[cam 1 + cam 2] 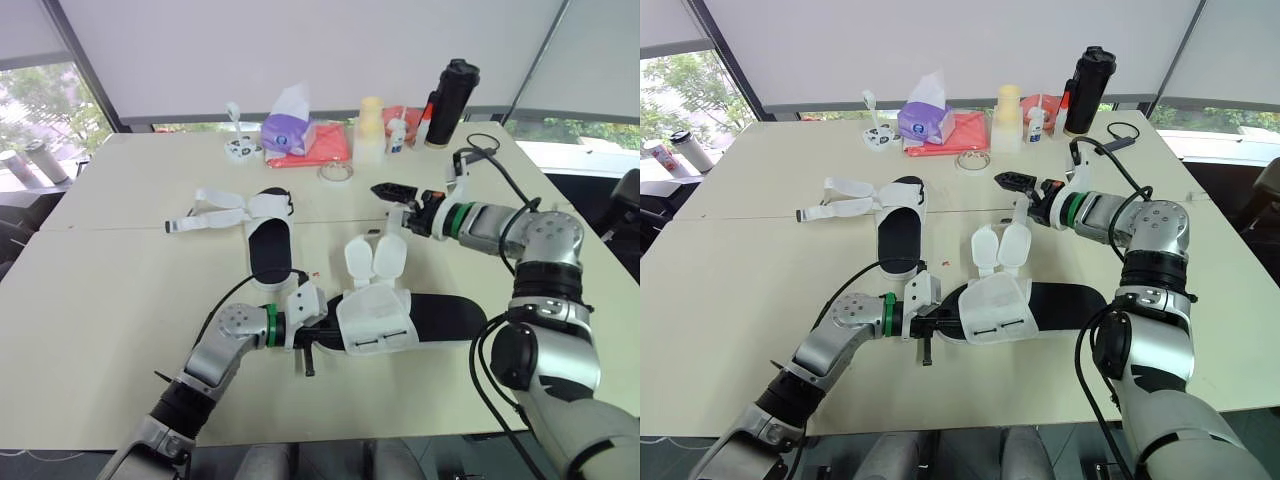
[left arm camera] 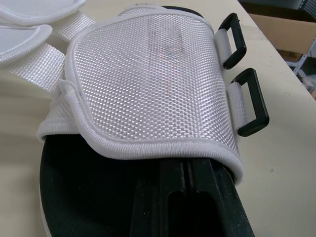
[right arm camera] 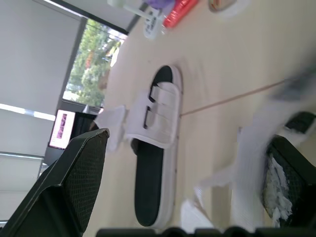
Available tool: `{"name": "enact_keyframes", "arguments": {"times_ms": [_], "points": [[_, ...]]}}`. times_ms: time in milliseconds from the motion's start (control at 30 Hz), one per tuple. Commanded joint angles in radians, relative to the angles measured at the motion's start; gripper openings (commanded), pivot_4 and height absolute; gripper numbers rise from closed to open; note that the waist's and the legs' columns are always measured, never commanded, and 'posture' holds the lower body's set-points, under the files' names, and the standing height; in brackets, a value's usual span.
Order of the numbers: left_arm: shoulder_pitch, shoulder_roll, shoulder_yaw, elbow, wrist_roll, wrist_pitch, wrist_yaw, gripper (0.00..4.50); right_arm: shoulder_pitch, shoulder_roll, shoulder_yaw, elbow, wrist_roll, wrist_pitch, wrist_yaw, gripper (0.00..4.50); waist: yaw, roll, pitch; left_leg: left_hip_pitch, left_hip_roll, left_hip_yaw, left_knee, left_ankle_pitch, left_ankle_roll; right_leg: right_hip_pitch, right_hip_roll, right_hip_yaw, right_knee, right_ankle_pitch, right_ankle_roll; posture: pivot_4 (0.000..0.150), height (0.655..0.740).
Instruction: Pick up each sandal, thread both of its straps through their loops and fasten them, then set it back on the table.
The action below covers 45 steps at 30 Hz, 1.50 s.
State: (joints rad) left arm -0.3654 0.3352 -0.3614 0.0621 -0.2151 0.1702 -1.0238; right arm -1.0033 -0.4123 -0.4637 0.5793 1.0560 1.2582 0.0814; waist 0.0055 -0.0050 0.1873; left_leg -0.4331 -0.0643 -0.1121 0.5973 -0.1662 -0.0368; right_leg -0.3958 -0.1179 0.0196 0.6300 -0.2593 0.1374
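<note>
Near sandal (image 1: 445, 318): flat on the table (image 1: 100, 300), well back from the front edge, long axis running left to right, toe end to the robot's left, bare black heel bed to the right. White mesh upper (image 2: 148, 79): over the forefoot, two black loops (image 2: 249, 103) on the side facing the front edge, both unthreaded. Two white straps (image 1: 375, 258): unfastened, turned up and lying on the far side of the upper. Left gripper (image 1: 318, 335): at the toe end, fingers (image 2: 170, 197) drawn close together on the footbed, tips hidden under the upper, nothing seen clamped between them. Right gripper (image 1: 388, 189): raised above the tabletop beyond the straps, fingers (image 3: 74, 182) spread wide; one strap touching a single finger, not pinched. Far sandal (image 1: 270, 248): flat, well apart from the near one, long axis running near to far, toe pointing away from the robot, its straps (image 1: 215, 212) unfastened and stretched out to the left. Open room: bare tabletop to the left of both sandals and between the near sandal and the right edge. Along the far edge: purple tissue pack (image 1: 290, 128), red packet (image 1: 325, 148), tape roll (image 1: 336, 173), pale bottle (image 1: 371, 130), black flask (image 1: 452, 100). Label print too small to read.
</note>
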Motion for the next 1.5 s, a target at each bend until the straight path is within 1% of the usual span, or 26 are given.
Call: {"name": "enact_keyframes", "arguments": {"times_ms": [33, 67, 100, 133, 167, 200, 267, 300, 400, 600, 733, 867, 967, 1033, 1100, 1167, 1200, 1267, 1300, 1367, 1433, 1500], "points": [[0.013, -0.004, -0.014, 0.011, 0.022, 0.021, 0.013, 0.0, -0.031, -0.006, -0.036, -0.013, -0.005, -0.009, 0.017, 3.69, 0.001, 0.0, 0.0, 0.0, 0.0, 0.0, 0.0, 0.0, 0.0, 0.0, 0.0, 0.0, 0.0, 0.0, 0.0, 0.15, 0.7296], [0.013, -0.005, -0.014, 0.012, 0.021, 0.021, 0.014, 0.0, -0.031, -0.004, -0.044, -0.02, -0.001, -0.003, 0.021, 3.04, 0.0, 0.0, 0.0, 0.0, 0.0, 0.0, 0.0, 0.0, 0.0, 0.0, 0.0, 0.0, 0.0, 0.0, 0.0, 0.15, 0.7296], [0.013, -0.006, -0.013, 0.012, 0.021, 0.021, 0.014, 0.0, -0.03, -0.002, -0.05, -0.024, 0.001, 0.002, 0.023, 2.73, 0.0, 0.0, 0.0, 0.0, 0.0, 0.0, 0.0, 0.0, 0.0, 0.0, 0.0, 0.0, 0.0, 0.0, 0.0, 0.15, 0.7296], [0.012, -0.006, -0.013, 0.012, 0.02, 0.021, 0.014, 0.0, -0.031, -0.001, -0.054, -0.027, 0.001, 0.005, 0.025, 2.2, 0.0, 0.0, 0.0, 0.0, 0.0, 0.0, 0.0, 0.0, 0.0, 0.0, 0.0, 0.0, 0.0, 0.0, 0.0, 0.15, 0.7296], [0.012, -0.007, -0.012, 0.014, 0.021, 0.02, 0.014, 0.0, -0.029, 0.001, -0.057, -0.036, 0.005, 0.013, 0.028, 1.58, -0.001, 0.0, 0.0, 0.0, 0.0, 0.0, 0.0, 0.0, 0.0, 0.0, 0.0, 0.0, 0.0, 0.0, 0.0, 0.15, 0.7296], [0.012, -0.007, -0.012, 0.015, 0.021, 0.019, 0.014, 0.0, -0.028, 0.002, -0.059, -0.042, 0.006, 0.018, 0.03, 1.18, -0.001, 0.0, 0.0, 0.0, 0.0, 0.0, 0.0, 0.0, 0.0, 0.0, 0.0, 0.0, 0.0, 0.0, 0.0, 0.15, 0.7296], [0.011, -0.008, -0.011, 0.018, 0.021, 0.017, 0.014, 0.0, -0.021, 0.005, -0.062, -0.067, 0.016, 0.041, 0.036, 0.16, -0.002, 0.0, 0.0, 0.0, 0.0, 0.0, 0.0, 0.0, 0.0, 0.0, 0.0, 0.0, 0.0, 0.0, 0.0, 0.15, 0.7296], [0.011, -0.009, -0.011, 0.017, 0.02, 0.018, 0.014, 0.0, -0.015, 0.008, -0.067, -0.085, 0.029, 0.059, 0.039, 0.07, -0.002, 0.0, 0.0, 0.0, 0.0, 0.0, 0.0, 0.0, 0.0, 0.0, 0.0, 0.0, 0.0, 0.0, 0.0, 0.15, 0.7296], [0.011, -0.013, -0.011, 0.015, 0.018, 0.017, 0.015, 0.0, 0.006, 0.019, -0.069, -0.135, 0.048, 0.1, 0.046, 0.07, -0.002, 0.0, 0.0, 0.0, 0.0, 0.0, -0.001, 0.0, 0.0, -0.001, 0.0, 0.0, 0.0, 0.0, 0.0, 0.15, 0.7296], [0.008, -0.017, -0.011, 0.022, 0.018, 0.015, 0.012, 0.0, 0.025, 0.037, -0.092, -0.168, 0.057, 0.11, 0.039, 0.07, -0.001, 0.0, 0.0, 0.0, 0.0, 0.0, -0.001, 0.0, 0.0, -0.001, 0.0, 0.0, 0.0, 0.0, 0.0, 0.15, 0.7296], [0.007, -0.017, -0.01, 0.023, 0.018, 0.015, 0.012, 0.0, 0.038, 0.039, -0.103, -0.219, 0.09, 0.131, 0.065, 0.07, -0.002, 0.0, 0.0, 0.0, 0.0, 0.0, -0.001, 0.0, 0.0, -0.001, 0.0, 0.0, 0.0, 0.0, 0.0, 0.15, 0.7296], [0.006, -0.016, -0.008, 0.024, 0.02, 0.015, 0.01, 0.0, 0.129, -0.004, -0.083, -0.488, 0.26, 0.254, 0.151, 0.07, 0.002, 0.0, 0.0, 0.0, 0.003, -0.001, -0.002, 0.0, 0.0, -0.001, 0.0, 0.0, 0.0, 0.0, 0.0, 0.15, 0.7296], [0.004, -0.013, -0.006, 0.025, 0.019, 0.016, 0.009, 0.0, 0.231, -0.057, -0.041, -0.71, 0.313, 0.244, 0.232, 0.07, 0.003, 0.0, 0.0, -0.002, 0.003, -0.002, -0.002, 0.0, 0.0, -0.001, 0.0, -0.001, -0.001, -0.001, 0.001, 0.15, 0.7296], [0.003, -0.011, -0.005, 0.027, 0.019, 0.017, 0.007, 0.0, 0.313, -0.113, -0.004, -0.85, 0.315, 0.217, 0.3, 0.07, 0.002, 0.0, 0.0, -0.002, 0.003, -0.002, -0.002, 0.0, 0.0, -0.001, 0.0, -0.001, -0.001, -0.001, 0.001, 0.15, 0.7296], [0.002, -0.009, -0.004, 0.028, 0.018, 0.018, 0.005, 0.0, 0.439, -0.197, 0.05, -1.014, 0.271, 0.163, 0.425, 0.07, 0.003, 0.0, 0.0, -0.002, 0.003, -0.001, -0.002, 0.0, 0.0, -0.001, 0.0, -0.001, -0.001, -0.001, 0.001, 0.15, 0.7296], [0.001, -0.007, -0.004, 0.029, 0.017, 0.019, 0.002, 0.0, 0.569, -0.302, 0.12, -1.157, 0.181, 0.07, 0.564, 0.07, 0.005, 0.0, 0.0, -0.002, 0.003, -0.002, -0.002, 0.0, 0.0, -0.001, 0.0, -0.003, -0.002, -0.001, 0.001, 0.15, 0.7296], [0.0, -0.005, -0.003, 0.03, 0.017, 0.018, 0.0, 0.0, 0.626, -0.36, 0.158, -1.208, 0.13, 0.02, 0.629, 0.07, 0.004, 0.0, 0.0, -0.003, 0.003, -0.002, -0.001, 0.0, 0.0, -0.001, 0.0, -0.003, -0.003, -0.001, 0.001, 0.15, 0.7296], [-0.001, -0.003, -0.002, 0.033, 0.017, 0.017, -0.001, 0.0, 0.738, -0.485, 0.248, -1.295, -0.027, -0.13, 0.758, 0.07, 0.003, 0.001, 0.0, -0.004, 0.003, 0.0, -0.001, -0.001, -0.001, -0.002, -0.001, -0.003, -0.003, -0.001, 0.001, 0.15, 0.7296], [-0.002, -0.001, -0.001, 0.033, 0.016, 0.017, -0.002, 0.0, 0.795, -0.549, 0.298, -1.322, -0.117, -0.21, 0.808, 0.07, 0.003, 0.001, -0.001, -0.004, 0.004, 0.0, -0.001, -0.001, -0.001, -0.002, -0.001, -0.003, -0.004, -0.001, 0.001, 0.15, 0.7296], [-0.003, 0.0, -0.001, 0.032, 0.014, 0.019, -0.002, 0.0, 0.882, -0.631, 0.366, -1.335, -0.267, -0.362, 0.878, 0.07, 0.002, 0.001, -0.001, -0.004, 0.004, 0.0, -0.001, -0.002, -0.003, -0.002, -0.001, -0.004, -0.007, -0.002, 0.003, 0.15, 0.7296], [-0.003, 0.0, -0.002, 0.03, 0.014, 0.021, -0.002, 0.0, 0.943, -0.688, 0.423, -1.32, -0.403, -0.503, 0.924, 0.07, 0.002, 0.001, -0.001, -0.004, 0.006, 0.001, -0.001, -0.003, -0.004, -0.001, -0.001, -0.007, -0.012, -0.002, 0.003, 0.15, 0.7296], [-0.002, 0.0, -0.003, 0.028, 0.015, 0.022, -0.001, 0.0, 0.977, -0.722, 0.468, -1.289, -0.511, -0.612, 0.953, 0.07, 0.002, 0.001, -0.001, -0.006, 0.007, 0.002, -0.001, -0.003, -0.004, -0.001, -0.002, -0.007, -0.014, 0.001, -0.002, 0.15, 0.7296]]}}
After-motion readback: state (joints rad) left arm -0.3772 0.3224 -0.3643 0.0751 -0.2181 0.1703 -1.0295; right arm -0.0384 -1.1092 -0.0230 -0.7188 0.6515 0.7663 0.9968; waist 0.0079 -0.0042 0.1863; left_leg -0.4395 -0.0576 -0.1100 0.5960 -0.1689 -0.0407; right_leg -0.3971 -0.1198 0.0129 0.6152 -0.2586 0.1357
